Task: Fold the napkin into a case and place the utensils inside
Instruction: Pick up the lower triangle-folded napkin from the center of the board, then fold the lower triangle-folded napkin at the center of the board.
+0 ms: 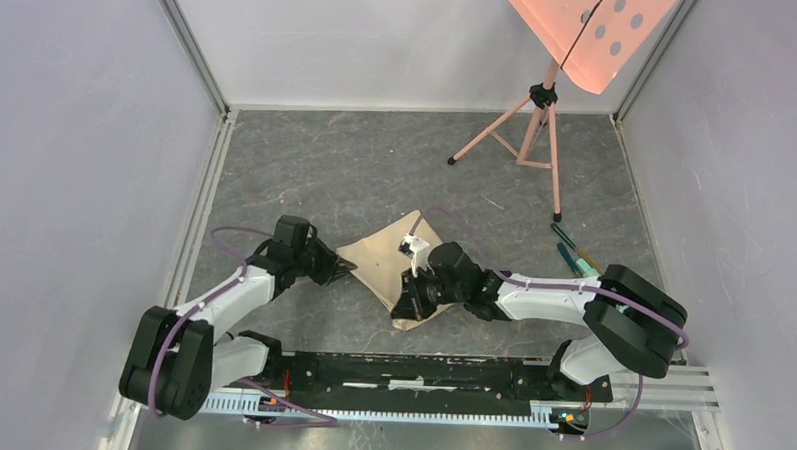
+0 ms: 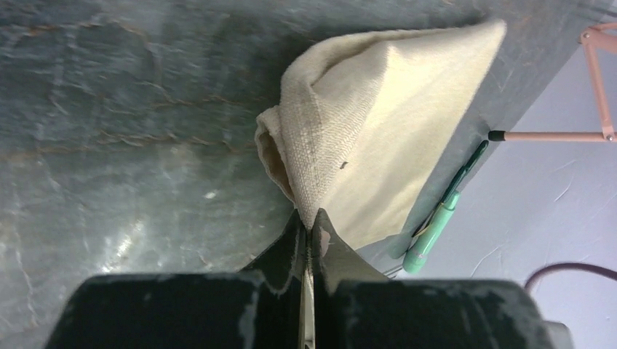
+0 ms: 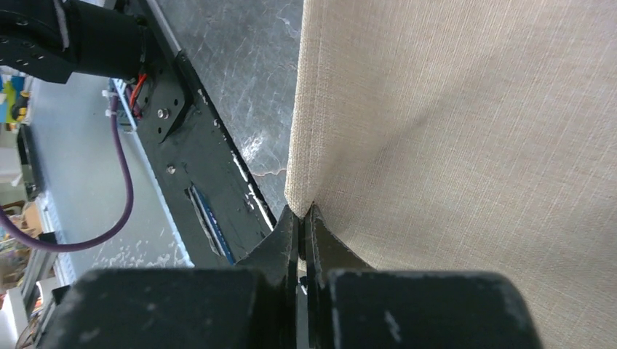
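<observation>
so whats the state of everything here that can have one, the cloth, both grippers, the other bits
napkin: not yet a case, one end doubled over, pinched at two corners
left gripper: shut on a napkin corner
right gripper: shut on a napkin corner
mint-green cylinder: lying flat on the table well to the right of the napkin, untouched
tripod stand: upright at the far right of the table, untouched
</observation>
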